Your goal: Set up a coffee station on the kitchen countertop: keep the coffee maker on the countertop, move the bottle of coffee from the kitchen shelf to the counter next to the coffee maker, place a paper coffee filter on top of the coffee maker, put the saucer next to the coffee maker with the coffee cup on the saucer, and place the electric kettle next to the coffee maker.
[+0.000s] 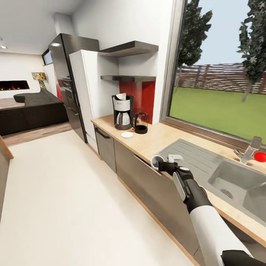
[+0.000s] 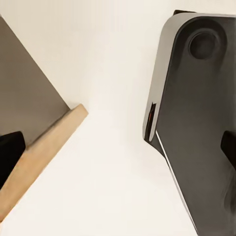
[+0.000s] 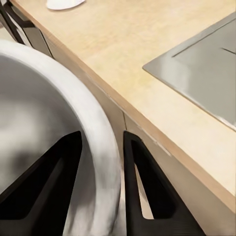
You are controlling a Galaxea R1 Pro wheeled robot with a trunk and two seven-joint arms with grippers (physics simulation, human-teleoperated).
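My right gripper (image 1: 161, 163) was closed on the rim of the coffee cup (image 1: 156, 161), one finger inside the bowl and the other outside, the wall of the cup pinched between them. In the right wrist view the two black fingers (image 3: 147, 196) sat on either side of the pale, rounded cup wall (image 3: 93, 147), touching it. I held the cup just off the front edge of the countertop (image 1: 155, 138), in front of the grey cabinet fronts (image 1: 155, 184) and near the drainboard of the sink (image 1: 207, 162).

Of my left gripper I could see only dark finger edges at the sides of the left wrist view, with pale floor (image 2: 113, 162) between them, so I could not tell how far it stood open. That camera also showed a dark, grey-rimmed part of the robot (image 2: 196, 113) and a wood-edged panel (image 2: 44, 152).

Further along the counter, well apart from the cup, the white saucer (image 1: 126, 135) lay bare on the wood, just in front of the coffee maker (image 1: 122, 112). I could also see the saucer's edge in the right wrist view (image 3: 64, 4). A white paper filter (image 1: 120, 96) stuck up from the top of the coffee maker. The electric kettle (image 1: 140, 122) stood right beside the machine, on its window side. Two grey shelves (image 1: 129, 78) hung above them against the pale wall. By the tap (image 1: 250, 148) sat a red object (image 1: 260, 157).
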